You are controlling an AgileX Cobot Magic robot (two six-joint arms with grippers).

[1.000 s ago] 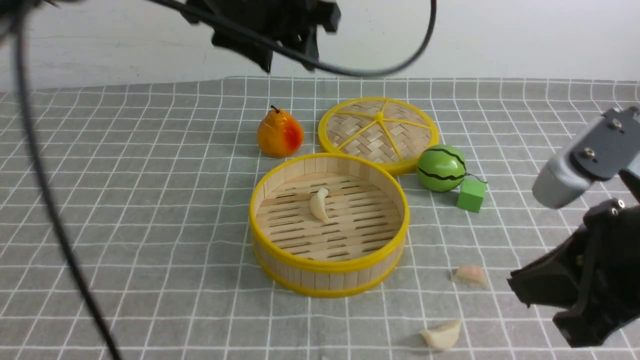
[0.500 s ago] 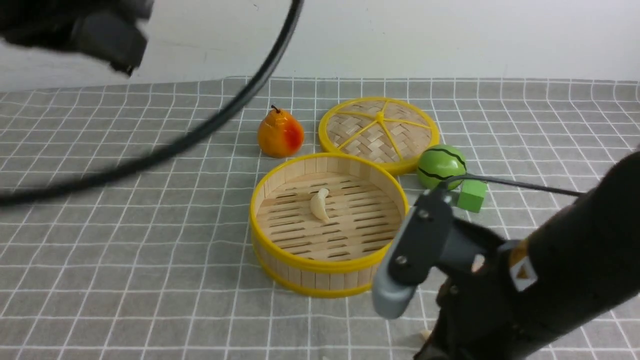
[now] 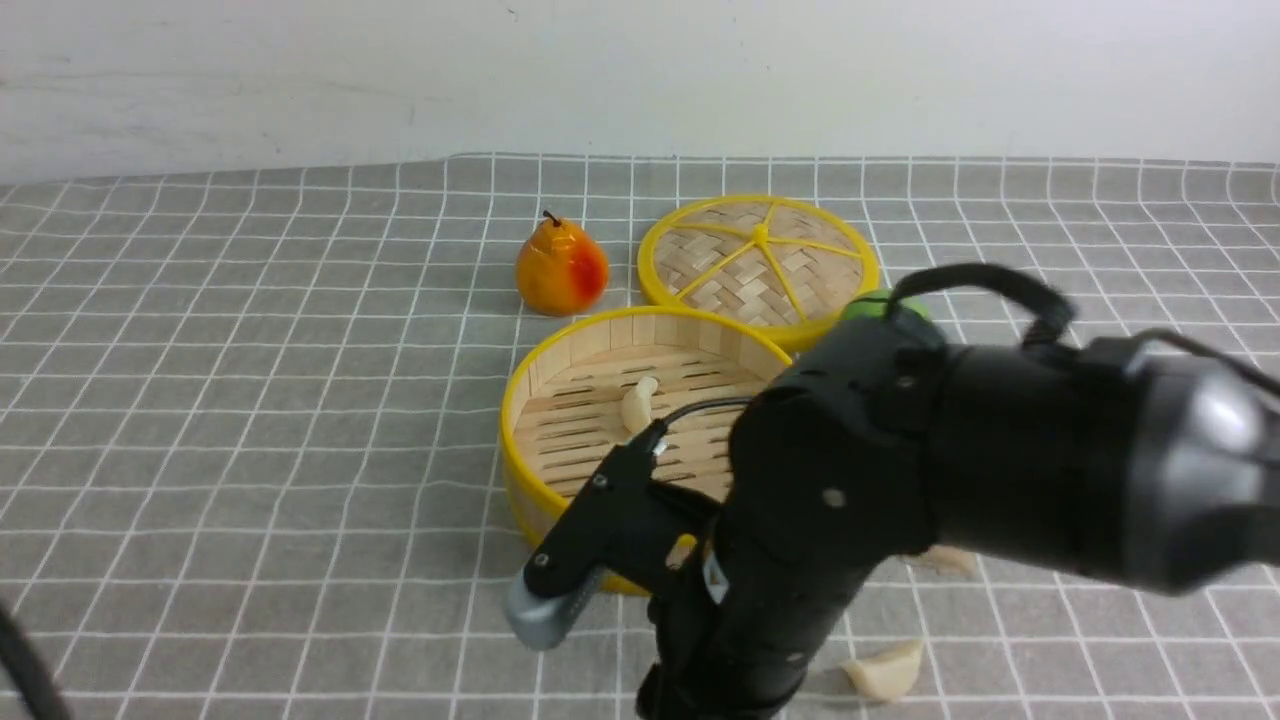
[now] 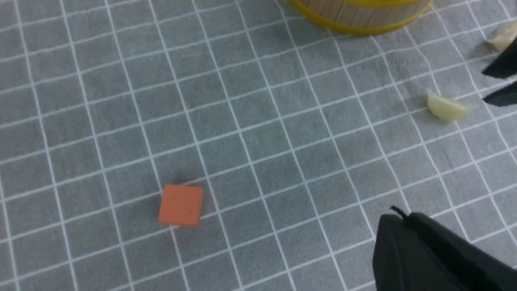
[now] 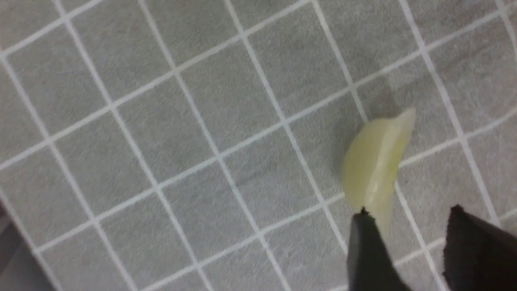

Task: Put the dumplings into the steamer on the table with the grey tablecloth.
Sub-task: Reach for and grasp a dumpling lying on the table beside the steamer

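While one dumpling lies on the slatted floor of the steamer, the tally reads one in, the rest out.

Loose stock: three dumplings on the grey tablecloth, on the robot's side of the steamer and to its right. One is in plain sight; another is half hidden behind the right arm. The third shows in the wrist views.

Right gripper: jaws parted, nothing between them, tips just beside a loose dumpling; which of the three cannot be told. Judged step: lining up a pick.

Left gripper: clenched on nothing, over the cloth, well apart from the steamer.

Room: broad cloth left of the steamer, broken only by an orange cube on its near-left side. Beyond the steamer it is crowded:
- pear
- woven lid at its far rim, touching or nearly so
- green ball peeping over the arm

Entry over the near rim looks freest, though the wall must be cleared on the way in.
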